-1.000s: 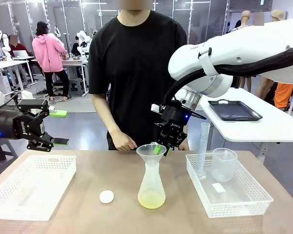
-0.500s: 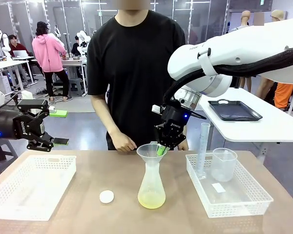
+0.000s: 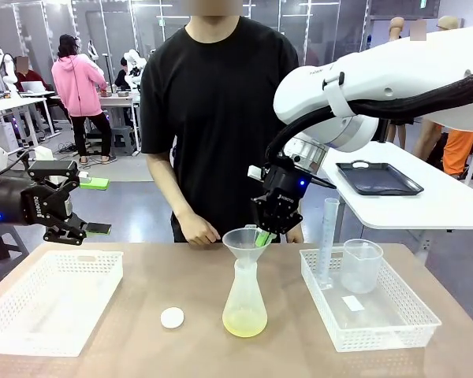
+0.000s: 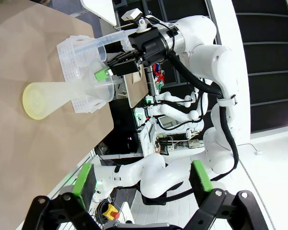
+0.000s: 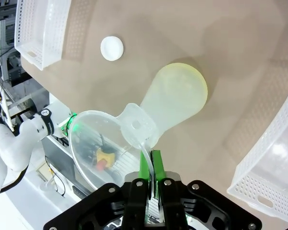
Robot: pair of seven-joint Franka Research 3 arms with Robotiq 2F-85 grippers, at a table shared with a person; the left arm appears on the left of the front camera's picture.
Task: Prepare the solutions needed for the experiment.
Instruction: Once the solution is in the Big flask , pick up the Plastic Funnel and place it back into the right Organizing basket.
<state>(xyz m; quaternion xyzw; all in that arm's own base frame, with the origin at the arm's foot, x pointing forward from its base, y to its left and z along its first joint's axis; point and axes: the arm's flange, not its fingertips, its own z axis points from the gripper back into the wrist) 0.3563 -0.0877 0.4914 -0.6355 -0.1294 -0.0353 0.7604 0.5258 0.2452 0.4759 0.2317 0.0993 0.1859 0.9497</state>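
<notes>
A frosted conical flask [image 3: 244, 295] stands mid-table with the pale yellow-green solution [image 3: 244, 321] as a shallow layer in its base. A clear funnel [image 3: 246, 240] sits in its neck. My right gripper [image 3: 262, 235] is shut on the funnel's far right rim, its green pads pinching the thin wall. From the right wrist I look down on the right gripper [image 5: 149, 160], the funnel [image 5: 98, 153] and the flask [image 5: 175, 98]. My left gripper [image 3: 72, 206] hangs open, holding nothing, above the left basket. The left gripper [image 4: 141, 179] points sideways at the flask [image 4: 48, 98].
A small white cap [image 3: 172, 317] lies left of the flask. A white basket [image 3: 51, 303] stands at the left. Another basket [image 3: 394, 323] at the right holds a graduated cylinder [image 3: 329, 236] and a beaker [image 3: 361, 264]. The person's hand [image 3: 197, 230] rests at the far edge.
My right gripper's jaws have come together on the funnel's rim, and the funnel now sits a touch higher. The left arm has not moved.
</notes>
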